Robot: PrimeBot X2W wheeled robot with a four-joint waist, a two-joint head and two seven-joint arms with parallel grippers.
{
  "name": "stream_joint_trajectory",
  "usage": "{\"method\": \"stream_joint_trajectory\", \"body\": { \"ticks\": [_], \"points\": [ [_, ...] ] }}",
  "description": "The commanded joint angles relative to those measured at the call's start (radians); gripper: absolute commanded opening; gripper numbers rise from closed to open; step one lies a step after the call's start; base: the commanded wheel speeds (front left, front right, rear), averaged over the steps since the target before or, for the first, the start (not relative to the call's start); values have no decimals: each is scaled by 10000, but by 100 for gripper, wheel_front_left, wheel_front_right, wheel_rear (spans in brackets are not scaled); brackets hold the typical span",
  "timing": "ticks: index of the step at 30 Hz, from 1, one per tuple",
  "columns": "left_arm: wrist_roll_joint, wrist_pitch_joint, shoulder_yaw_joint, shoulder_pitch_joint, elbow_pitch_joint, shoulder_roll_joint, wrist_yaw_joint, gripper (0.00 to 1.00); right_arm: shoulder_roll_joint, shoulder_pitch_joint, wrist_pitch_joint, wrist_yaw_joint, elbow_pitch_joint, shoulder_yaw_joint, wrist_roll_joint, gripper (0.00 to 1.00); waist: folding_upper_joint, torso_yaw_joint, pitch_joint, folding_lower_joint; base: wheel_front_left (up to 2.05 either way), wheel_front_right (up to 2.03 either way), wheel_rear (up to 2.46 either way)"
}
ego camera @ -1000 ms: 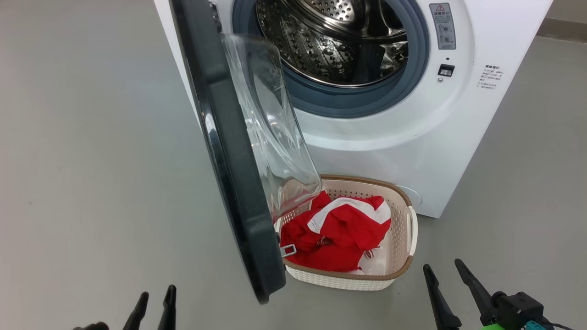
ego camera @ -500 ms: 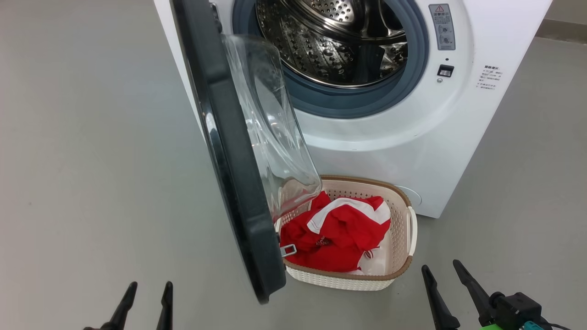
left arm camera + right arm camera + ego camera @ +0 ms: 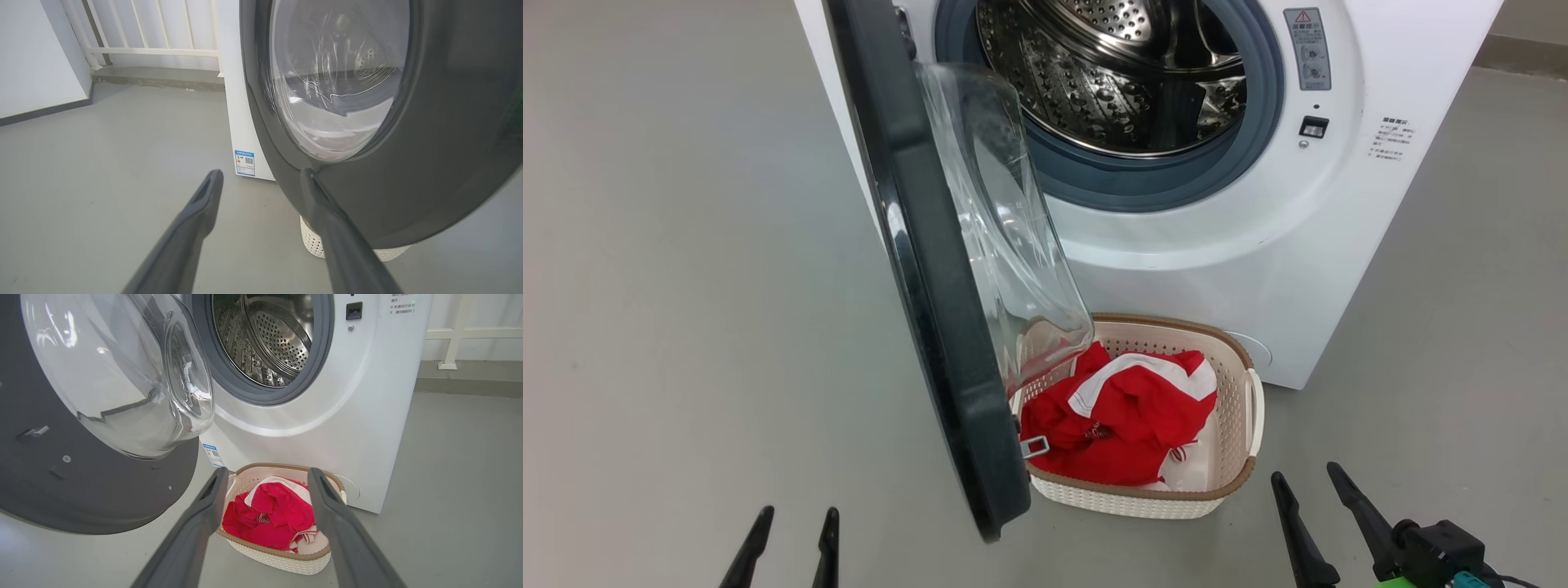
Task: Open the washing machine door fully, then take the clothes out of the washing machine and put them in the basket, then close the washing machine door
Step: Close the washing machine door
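The washing machine (image 3: 1258, 245) stands with its door (image 3: 931, 286) swung out to the left, edge-on to me, its glass bowl (image 3: 996, 220) bulging right. As far as it shows, the steel drum (image 3: 1111, 73) holds only bare metal. The red and white clothes (image 3: 1127, 416) lie in the cream basket (image 3: 1241, 359) on the floor before the machine. My left gripper (image 3: 799, 514) is open, low and left of the door. In the left wrist view it (image 3: 261, 173) faces the door's outer side (image 3: 429, 163). My right gripper (image 3: 1304, 472) is open, right of the basket, and frames the clothes (image 3: 269, 518).
The door's lower edge overhangs the basket's left end (image 3: 312, 245). Grey floor (image 3: 686, 327) spreads out left of the door and right of the machine. A white railing (image 3: 155, 51) and a wall stand behind the machine's left side.
My left gripper's fingers have risen a little. The door, basket and right gripper have stayed put.
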Motion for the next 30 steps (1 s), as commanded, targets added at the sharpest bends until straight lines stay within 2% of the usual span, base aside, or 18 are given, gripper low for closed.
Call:
{"method": "stream_joint_trajectory", "body": {
  "ticks": [1,7,10,11,12,13,14,18,23,27,28,30],
  "points": [
    [36,-124,367,-76,-290,42,-54,100,-86,-388,-65,73,-217,239,20,100,0,-5,-2,0,0,0,0],
    [-37,-124,422,-82,-362,27,-54,100,-85,-392,-65,73,-213,264,15,100,0,-36,7,0,0,0,0],
    [-791,-124,446,-143,-354,23,-54,100,-85,-382,-65,73,-214,271,13,100,0,-60,8,0,0,0,0],
    [-1370,-124,422,-184,-333,22,-54,89,-85,-379,-65,73,-215,271,14,100,0,-64,4,0,0,0,0],
    [-1984,-124,372,-232,-314,22,-54,69,-85,-378,-65,73,-217,271,13,100,0,-69,16,0,0,0,0],
    [-2496,-124,285,-285,-287,21,-54,44,-84,-379,-65,73,-219,265,12,100,0,-73,21,0,0,0,0],
    [-2994,-124,175,-351,-285,21,-54,1,-84,-380,-65,73,-221,260,12,100,0,-79,31,0,0,0,0],
    [-4876,-124,-240,-617,-468,20,-54,0,-84,-408,-65,73,-218,259,4,100,0,-140,69,0,0,0,0],
    [-8364,-124,-715,-898,-672,40,-54,0,-82,-432,-65,73,-219,261,25,100,0,-328,105,0,0,0,0],
    [-11819,125,-1417,-1105,-1184,430,-54,0,-81,-470,-65,73,-221,246,46,100,0,-491,179,0,0,0,0],
    [-11819,125,-1417,-1105,-1184,430,-54,0,-81,-470,-65,73,-221,246,46,100,0,-491,179,0,0,0,0],
    [-13330,762,-1568,-1157,-1492,772,-54,0,-81,-510,-65,73,-225,233,49,100,0,-567,228,0,0,0,0]
  ]
}}
